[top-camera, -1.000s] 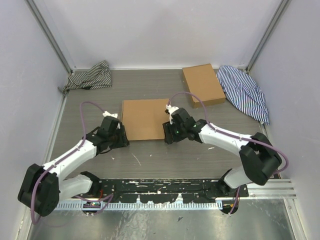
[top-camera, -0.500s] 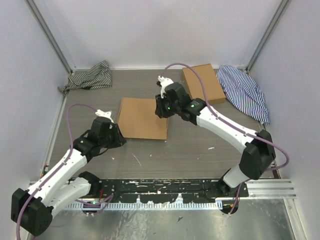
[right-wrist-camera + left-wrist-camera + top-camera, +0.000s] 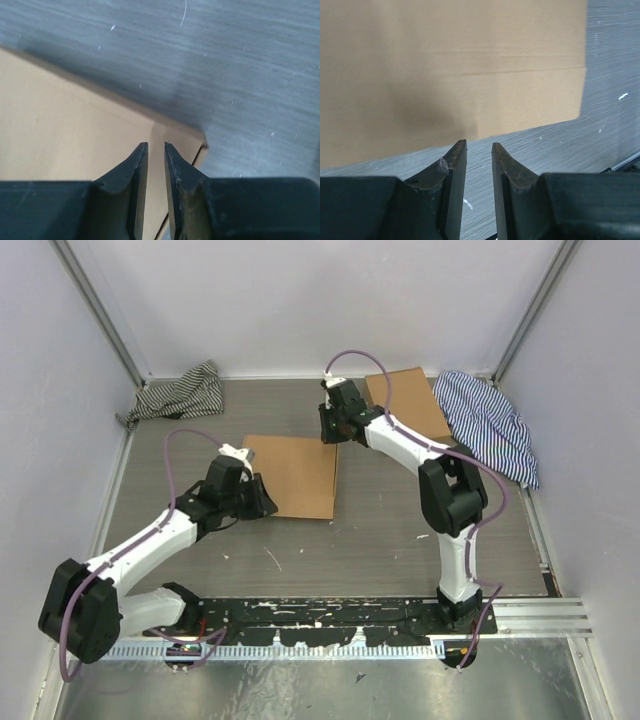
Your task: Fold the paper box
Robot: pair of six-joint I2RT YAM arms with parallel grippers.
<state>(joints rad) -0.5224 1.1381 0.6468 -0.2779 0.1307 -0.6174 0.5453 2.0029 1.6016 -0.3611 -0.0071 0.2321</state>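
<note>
The paper box [image 3: 290, 475] lies closed and flat on the table's middle, plain brown. My left gripper [image 3: 267, 502] sits low at its near left corner. In the left wrist view the box [image 3: 450, 65] lies just ahead of the left gripper [image 3: 477, 145], whose jaws stand a narrow gap apart with only table between them. My right gripper [image 3: 330, 434] is over the box's far right corner. The right wrist view shows that corner of the box [image 3: 65, 125] under the right gripper [image 3: 156, 145], jaws slightly apart and pinching nothing.
A smaller brown cardboard box [image 3: 405, 408] lies at the far right, with a blue striped cloth [image 3: 492, 425] beside it. A dark striped cloth [image 3: 180, 392] is bunched in the far left corner. White walls enclose the table on three sides.
The right arm swung from the box's near right edge out to its far right corner. The left gripper rose a little near the near left corner. Both pairs of jaws narrowed.
</note>
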